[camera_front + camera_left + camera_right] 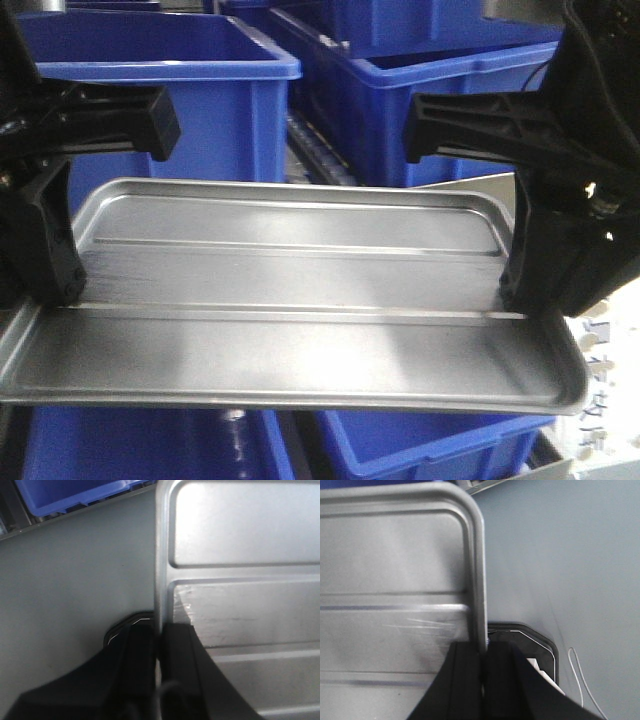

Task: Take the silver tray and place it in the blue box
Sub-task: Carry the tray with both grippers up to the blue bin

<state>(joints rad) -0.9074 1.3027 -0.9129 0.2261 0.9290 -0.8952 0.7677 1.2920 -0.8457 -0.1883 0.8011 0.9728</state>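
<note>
While the left gripper (pixel 160 628) and right gripper (pixel 485 648) pinch its end rims between near-closed jaws, the silver tray (pixel 290 285) hangs aloft. Behind, the blue box (pixel 170 68) shows only blue inner walls.

The front view faces the silver tray (pixel 300 270) closely; each wrist view looks along one end rim.

Smooth grey floor (pixel 70 580), evenly lit; thin white cable (pixel 577 677) perhaps lying on it.

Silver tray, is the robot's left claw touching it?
Touching. The left wrist view shows the left claw shut on the silver tray, with the rim pinched between its black fingers.
</note>
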